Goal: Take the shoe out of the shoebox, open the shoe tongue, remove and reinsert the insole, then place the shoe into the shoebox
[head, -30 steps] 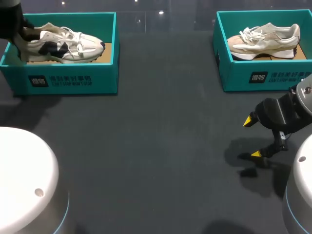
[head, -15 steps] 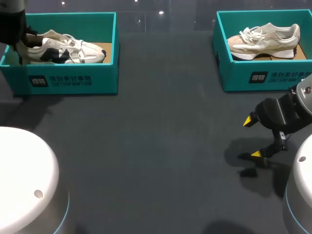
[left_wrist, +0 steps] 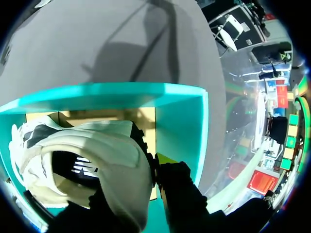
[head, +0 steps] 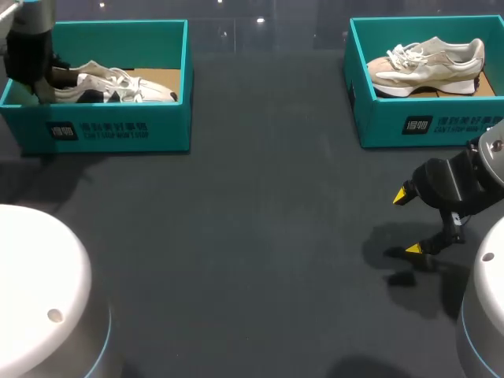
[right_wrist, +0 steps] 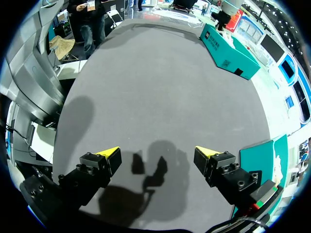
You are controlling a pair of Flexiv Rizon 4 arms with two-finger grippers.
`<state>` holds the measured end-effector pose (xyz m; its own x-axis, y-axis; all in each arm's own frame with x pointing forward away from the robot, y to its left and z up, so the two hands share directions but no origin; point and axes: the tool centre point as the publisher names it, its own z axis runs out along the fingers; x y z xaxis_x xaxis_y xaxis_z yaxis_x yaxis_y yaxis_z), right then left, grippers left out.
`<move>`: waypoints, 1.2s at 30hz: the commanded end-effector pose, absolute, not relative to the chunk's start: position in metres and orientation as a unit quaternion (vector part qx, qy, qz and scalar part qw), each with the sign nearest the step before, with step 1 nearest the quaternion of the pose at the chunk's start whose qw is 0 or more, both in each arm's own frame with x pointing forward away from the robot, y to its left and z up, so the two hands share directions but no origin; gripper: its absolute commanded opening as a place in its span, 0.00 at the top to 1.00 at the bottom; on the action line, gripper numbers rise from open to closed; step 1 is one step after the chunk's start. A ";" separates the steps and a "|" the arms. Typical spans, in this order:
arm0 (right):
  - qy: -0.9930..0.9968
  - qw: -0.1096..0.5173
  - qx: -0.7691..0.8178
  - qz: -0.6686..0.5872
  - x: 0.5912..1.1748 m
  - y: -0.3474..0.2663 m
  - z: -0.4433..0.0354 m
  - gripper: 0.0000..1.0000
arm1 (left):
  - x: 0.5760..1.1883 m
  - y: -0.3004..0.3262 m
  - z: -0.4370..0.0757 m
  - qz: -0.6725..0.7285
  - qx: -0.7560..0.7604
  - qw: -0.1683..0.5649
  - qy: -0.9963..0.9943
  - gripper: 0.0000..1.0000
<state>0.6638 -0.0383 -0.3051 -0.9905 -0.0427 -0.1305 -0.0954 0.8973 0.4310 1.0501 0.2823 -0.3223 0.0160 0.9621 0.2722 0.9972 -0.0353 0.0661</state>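
Here, left gripper (left_wrist: 143, 177) pinching shoe (head: 118, 83) heel inside shoebox (head: 118, 130) near its end wall, right gripper (right_wrist: 158, 155) spread over table (head: 260, 236).

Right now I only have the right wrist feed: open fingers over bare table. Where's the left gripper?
Observer: The left gripper is down inside the left shoebox, at the heel of the white shoe.
Operator: Gripping it?
Observer: Yes. The left wrist view shows the heel collar pinched between its fingers.
Operator: Anything in the right shoebox?
Observer: A beige shoe lies in it, untouched. Your right gripper hangs open in front of that box.
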 end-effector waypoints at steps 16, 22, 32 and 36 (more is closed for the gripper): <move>0.972 0.060 -0.035 0.223 0.662 -0.038 -0.305 0.00 | 1.067 0.267 -0.349 -0.103 -0.719 0.093 -0.681 1.00; 0.972 0.060 -0.035 0.223 0.662 -0.038 -0.305 0.00 | 1.068 0.264 -0.355 -0.098 -0.726 0.096 -0.674 1.00; 0.972 0.060 -0.035 0.223 0.662 -0.038 -0.305 0.00 | 1.070 0.265 -0.364 -0.087 -0.729 0.094 -0.673 1.00; 0.972 0.060 -0.035 0.223 0.662 -0.038 -0.305 0.00 | 1.070 0.268 -0.366 -0.082 -0.728 0.094 -0.674 1.00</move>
